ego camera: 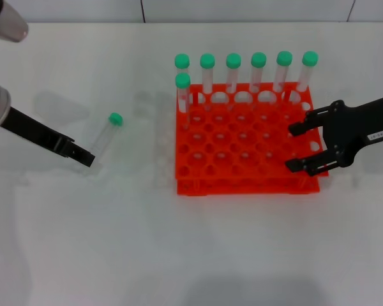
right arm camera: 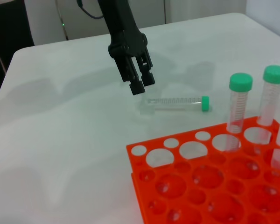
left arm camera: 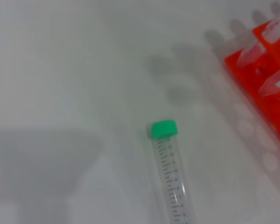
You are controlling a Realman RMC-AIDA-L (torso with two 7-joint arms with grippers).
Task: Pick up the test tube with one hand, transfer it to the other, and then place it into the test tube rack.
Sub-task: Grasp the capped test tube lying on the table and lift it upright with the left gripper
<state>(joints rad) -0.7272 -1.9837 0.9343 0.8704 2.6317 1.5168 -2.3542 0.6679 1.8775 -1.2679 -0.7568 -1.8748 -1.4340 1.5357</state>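
Observation:
The test tube (ego camera: 105, 135) lies flat on the white table left of the rack, green cap pointing away from me. It also shows in the left wrist view (left arm camera: 170, 168) and the right wrist view (right arm camera: 175, 102). My left gripper (ego camera: 86, 157) hovers by the tube's bottom end without touching it. In the right wrist view, the left gripper (right arm camera: 143, 85) is part open and empty. The orange-red rack (ego camera: 242, 182) stands at centre right. My right gripper (ego camera: 292, 148), with the white label, is open and empty over the rack's right side.
Several green-capped tubes (ego camera: 258, 73) stand upright in the rack's back row, and one (ego camera: 182, 95) stands just in front at its left corner. The rack's corner shows in the left wrist view (left arm camera: 266, 93) and its front holes in the right wrist view (right arm camera: 177, 186).

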